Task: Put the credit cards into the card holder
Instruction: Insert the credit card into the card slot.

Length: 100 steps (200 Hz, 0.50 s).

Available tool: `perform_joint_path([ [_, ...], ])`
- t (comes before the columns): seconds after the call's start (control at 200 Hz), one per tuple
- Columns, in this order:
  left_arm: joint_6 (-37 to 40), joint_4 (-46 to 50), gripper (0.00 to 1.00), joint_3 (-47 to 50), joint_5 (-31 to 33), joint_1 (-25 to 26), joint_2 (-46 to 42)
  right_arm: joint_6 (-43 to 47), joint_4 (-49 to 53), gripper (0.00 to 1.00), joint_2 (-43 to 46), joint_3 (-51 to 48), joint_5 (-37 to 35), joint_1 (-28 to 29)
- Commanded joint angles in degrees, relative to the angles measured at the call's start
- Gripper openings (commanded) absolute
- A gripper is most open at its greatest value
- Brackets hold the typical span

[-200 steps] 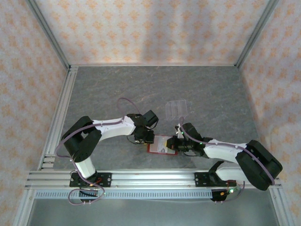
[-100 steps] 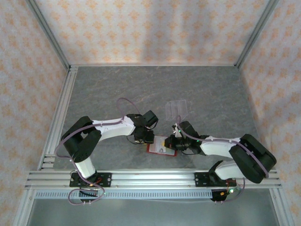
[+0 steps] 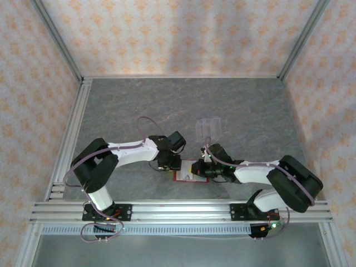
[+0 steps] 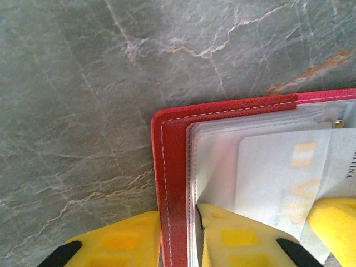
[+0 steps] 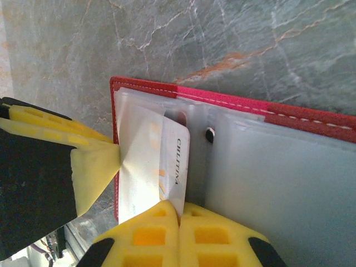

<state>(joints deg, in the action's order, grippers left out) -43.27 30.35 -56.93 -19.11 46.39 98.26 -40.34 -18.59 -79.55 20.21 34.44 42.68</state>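
the credit card [image 5: 175,161] is a thin, pale plastic rectangle with faint orange marks. it looks light and stiff enough to be pushed in edge-first, but it is springy and slick-faced, so i judge it could twist or slip out of a pinch if it jams. the sensible hold is on its trailing end, flat faces between the pads, leaving the leading end free. it sits part-way into a pale sleeve [image 5: 133,144] near the left end of the card holder [image 5: 311,119]. the holder is a soft red folding wallet lying open on the grey stone-patterned surface [image 5: 111,39], close to the front edge between the two arms. its floppy cover and limp sleeves will likely shift unless pinned at an edge.

the right pincer [image 5: 179,214] has its yellow pads pressed together on the card's near corner, with almost no gap. the left pincer [image 4: 175,236] is narrowly parted and clamps the red cover [image 4: 172,183] at the holder's end, one pad outside the cover and the other inside against the sleeves. a clear rack [image 3: 208,129] stands apart, further back.
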Motion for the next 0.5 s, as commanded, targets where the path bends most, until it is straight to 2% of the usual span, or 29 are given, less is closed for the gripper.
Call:
perform_joint_path([
  [0.0,-0.67,3.67,0.24,2.17,0.35,0.34,0.71,-0.78,1.11,0.0,-2.13,0.62,-3.95,1.83],
  [0.125,-0.77,4.08,0.24,1.9,0.29,0.35,0.2,-1.46,0.92,0.02,-2.08,0.37,-5.1,2.06],
  [0.26,-1.11,4.45,0.24,2.16,0.06,-0.28,-1.56,-1.17,3.91,0.13,0.57,0.48,-6.92,2.06],
  [0.495,-1.83,4.82,0.25,4.0,-1.12,-4.46,-6.94,0.65,12.68,0.32,5.17,3.74,-7.43,1.84],
])
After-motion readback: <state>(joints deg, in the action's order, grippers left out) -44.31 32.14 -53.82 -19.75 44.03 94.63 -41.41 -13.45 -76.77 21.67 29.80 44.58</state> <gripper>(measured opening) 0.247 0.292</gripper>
